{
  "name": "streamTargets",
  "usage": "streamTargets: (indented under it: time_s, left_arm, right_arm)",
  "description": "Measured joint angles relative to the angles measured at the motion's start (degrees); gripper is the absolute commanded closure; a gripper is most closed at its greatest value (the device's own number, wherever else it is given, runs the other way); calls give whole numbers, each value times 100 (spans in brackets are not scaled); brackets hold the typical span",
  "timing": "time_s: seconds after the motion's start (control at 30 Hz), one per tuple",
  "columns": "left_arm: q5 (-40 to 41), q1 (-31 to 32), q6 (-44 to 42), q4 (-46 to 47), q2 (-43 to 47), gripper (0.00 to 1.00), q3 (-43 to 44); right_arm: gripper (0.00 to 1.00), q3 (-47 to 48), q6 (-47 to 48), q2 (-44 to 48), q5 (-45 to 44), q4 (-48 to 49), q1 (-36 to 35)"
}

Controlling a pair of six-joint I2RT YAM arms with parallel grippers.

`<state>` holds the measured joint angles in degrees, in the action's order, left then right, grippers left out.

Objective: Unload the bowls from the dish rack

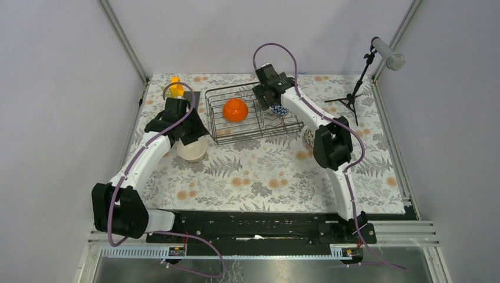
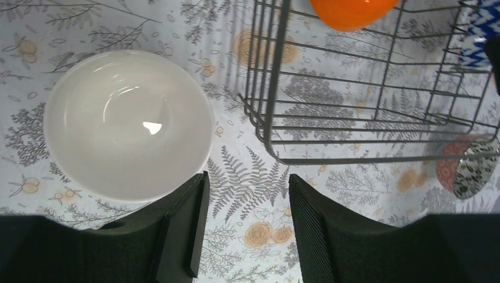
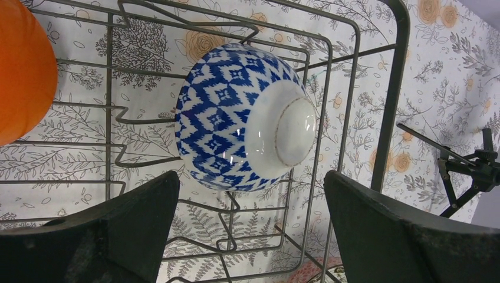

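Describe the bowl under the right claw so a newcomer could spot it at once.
Find the black wire rack at the back of the floral table. Of the two bowls showing in it, the blue bowl lies at the right end, beneath the open right claw. Unlike the plain orange bowl beside it, it carries a blue-and-white zigzag pattern and a white foot.

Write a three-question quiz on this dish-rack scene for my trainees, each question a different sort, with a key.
1. True or false: the orange bowl lies inside the dish rack.
2. Fill in: the white bowl stands upright on the ___, outside the rack, just ahead of the open left gripper.
3. Which bowl is the open right gripper lined up on? A. the orange one B. the blue-white zigzag bowl C. the white one
Key: 1 true; 2 table; 3 B.
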<state>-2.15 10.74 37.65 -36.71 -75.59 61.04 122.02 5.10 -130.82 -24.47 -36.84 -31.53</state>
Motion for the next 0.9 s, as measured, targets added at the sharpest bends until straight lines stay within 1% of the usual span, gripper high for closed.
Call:
streamTargets:
  time_s: [0.17, 0.3, 0.53, 0.9]
  left_arm:
    - [-315, 0, -164, 96, 55, 37, 0]
    - [-461, 0, -210, 120, 55, 35, 0]
    - [-518, 0, -208, 184, 61, 35, 0]
    - [-522, 0, -205, 214, 103, 35, 0]
  right_arm:
    - [0, 31, 116, -74, -20, 31, -31]
    - [0, 127, 212, -188, -55, 127, -35]
    - [0, 157, 350, -424, -142, 291, -35]
    - [0, 157, 551, -503, -422, 522, -96]
